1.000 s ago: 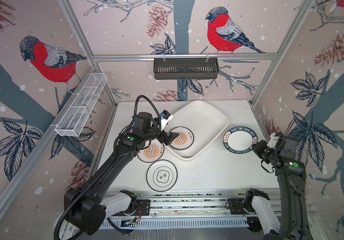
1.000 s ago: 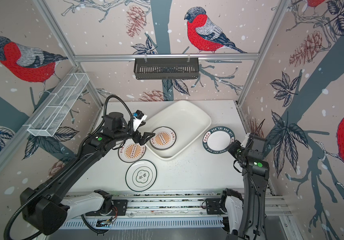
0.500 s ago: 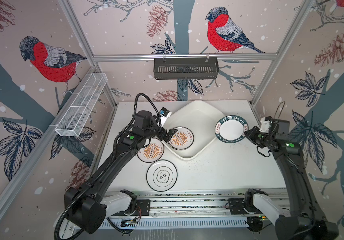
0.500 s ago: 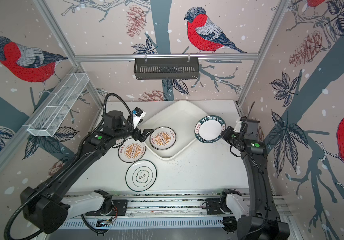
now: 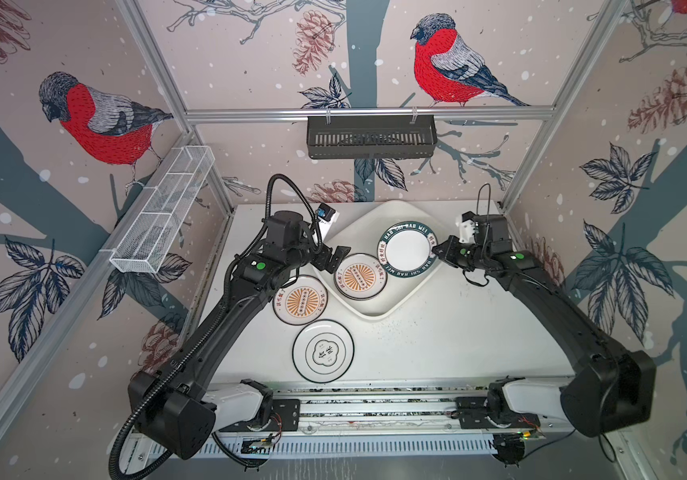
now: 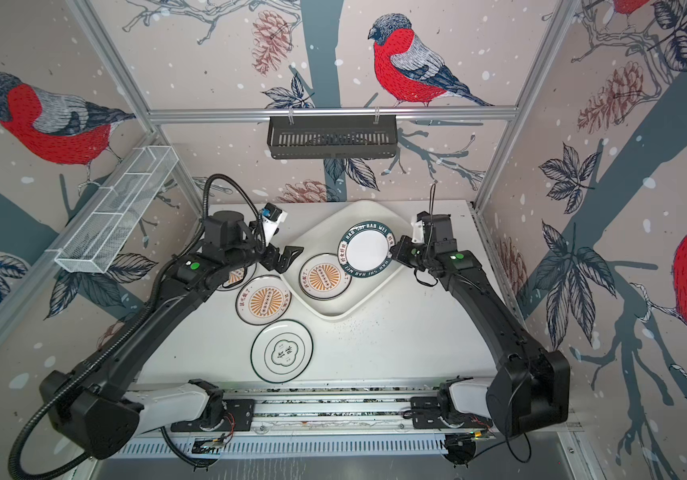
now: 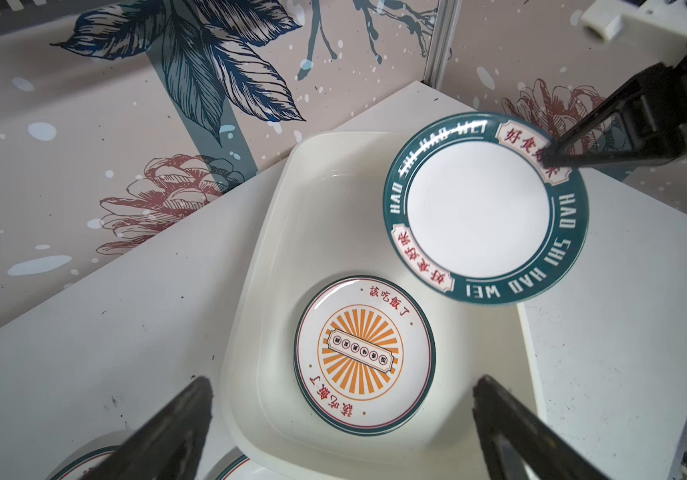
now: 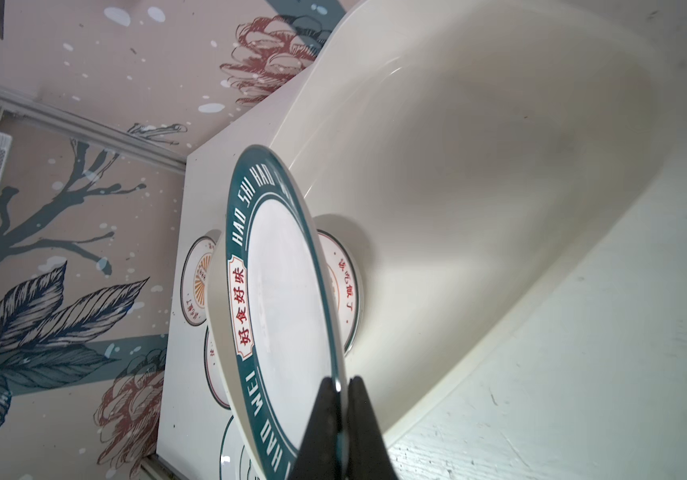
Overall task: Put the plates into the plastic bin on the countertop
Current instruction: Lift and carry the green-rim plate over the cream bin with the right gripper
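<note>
My right gripper (image 5: 435, 252) (image 8: 339, 388) is shut on the rim of a green-lettered plate (image 5: 407, 248) (image 7: 479, 208). It holds the plate tilted above the far right part of the white plastic bin (image 5: 375, 318). A sunburst plate (image 5: 359, 276) (image 7: 364, 355) lies flat in the bin. My left gripper (image 5: 333, 259) (image 7: 344, 382) hangs open at the bin's left edge, above that plate and holding nothing. On the countertop (image 5: 437, 332) left of the bin lie a second sunburst plate (image 5: 300, 300) and a black-rimmed emblem plate (image 5: 323, 351). A third sunburst plate (image 6: 236, 276) peeks from under the left arm.
A black slotted basket (image 5: 371, 137) hangs on the back wall. A white wire rack (image 5: 163, 216) runs along the left wall. Aluminium posts frame the corners, and the arms' base rail (image 5: 375, 407) lines the front edge.
My right arm has carried the green-lettered plate from the countertop's right side leftward and over the bin. The left gripper has stayed open near the bin's left edge.
</note>
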You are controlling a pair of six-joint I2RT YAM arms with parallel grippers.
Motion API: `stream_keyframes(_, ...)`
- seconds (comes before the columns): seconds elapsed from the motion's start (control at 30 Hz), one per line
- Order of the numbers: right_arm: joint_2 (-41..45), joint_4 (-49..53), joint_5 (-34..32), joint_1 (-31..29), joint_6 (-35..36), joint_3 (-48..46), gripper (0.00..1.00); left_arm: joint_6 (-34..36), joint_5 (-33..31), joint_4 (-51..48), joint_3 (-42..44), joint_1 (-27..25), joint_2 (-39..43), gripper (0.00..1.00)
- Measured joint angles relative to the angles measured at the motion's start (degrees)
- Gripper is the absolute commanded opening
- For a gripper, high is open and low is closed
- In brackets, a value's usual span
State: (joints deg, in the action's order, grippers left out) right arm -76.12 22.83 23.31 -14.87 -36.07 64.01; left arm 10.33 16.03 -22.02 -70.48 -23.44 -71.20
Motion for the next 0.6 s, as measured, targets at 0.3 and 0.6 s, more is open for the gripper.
stream_keyframes(0.3,-10.5,-4.8,6.0,-3.6,5.1,1.6,0.01,0.0,-1.0,-1.5,-1.6,1.0,-2.1,0.97)
stream_keyframes(0.6,-23.5,-0.8,11.0,-6.8,16.0,12.4,0.01,0.2,0.9,-4.4,-4.0,2.0,-3.5,0.97)
